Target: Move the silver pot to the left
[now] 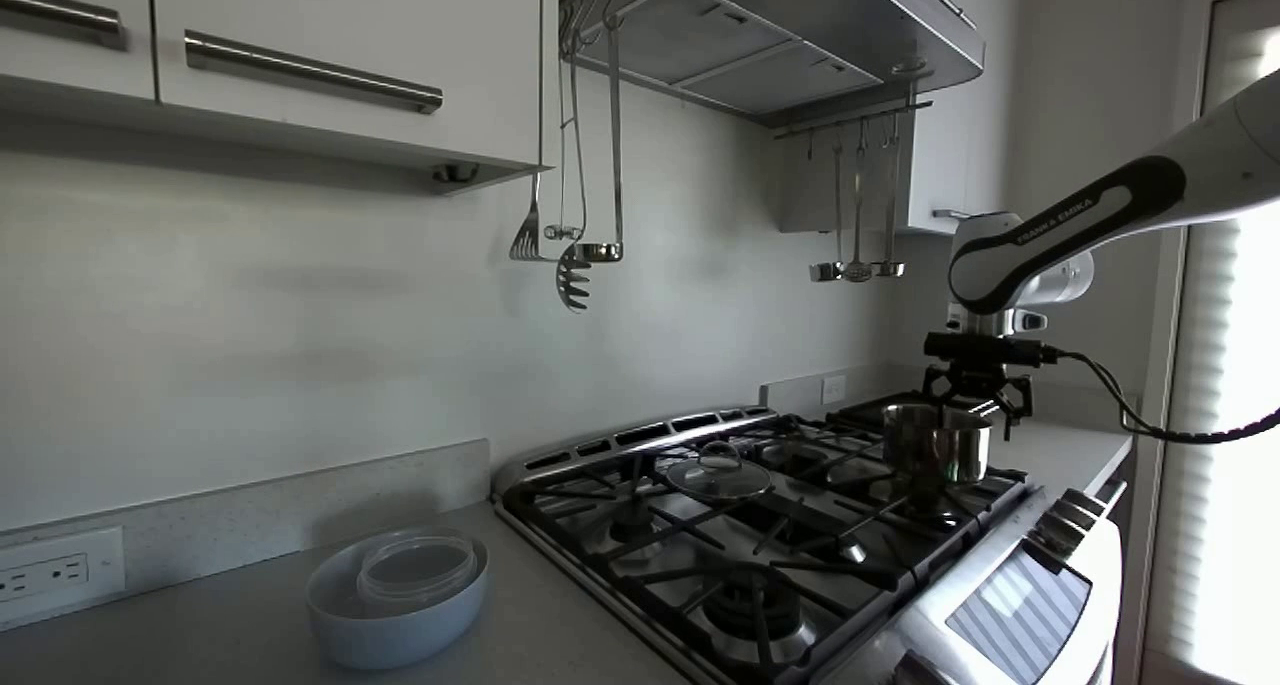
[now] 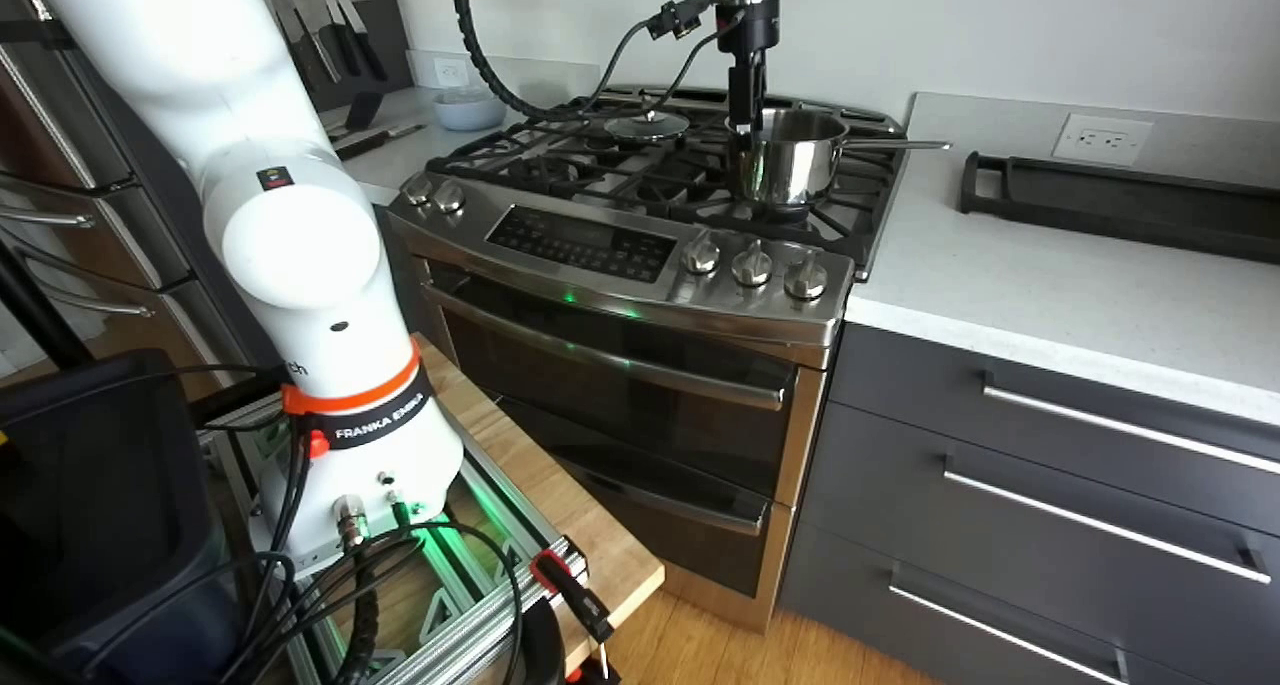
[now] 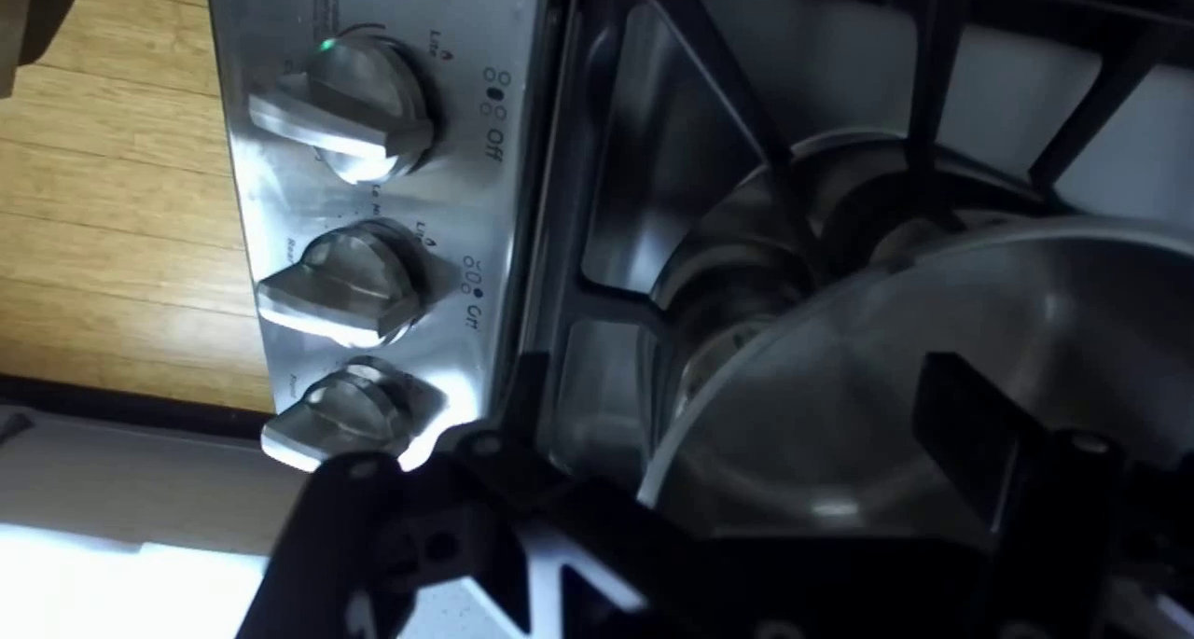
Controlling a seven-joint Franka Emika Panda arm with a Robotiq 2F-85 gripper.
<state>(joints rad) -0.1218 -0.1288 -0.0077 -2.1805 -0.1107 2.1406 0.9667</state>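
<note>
the gripper (image 3: 742,392) is spread, its two fingers (image 3: 970,434) well apart, astride the rim of the silver pot (image 2: 795,170). in the wrist view, one finger stands over the interior and the other outside the wall; contact cannot be determined. the pot stands upright on the grates (image 3: 936,70) of the stove (image 2: 780,325), near three control knobs (image 2: 751,263). its handle (image 2: 900,145) points toward the adjacent counter (image 2: 1050,295). a glass lid (image 1: 718,479) lies on the grates, apart from the pot. a pale bowl (image 1: 400,637) with a clear container (image 1: 417,570) inside sits at the opposite side of the stove.
</note>
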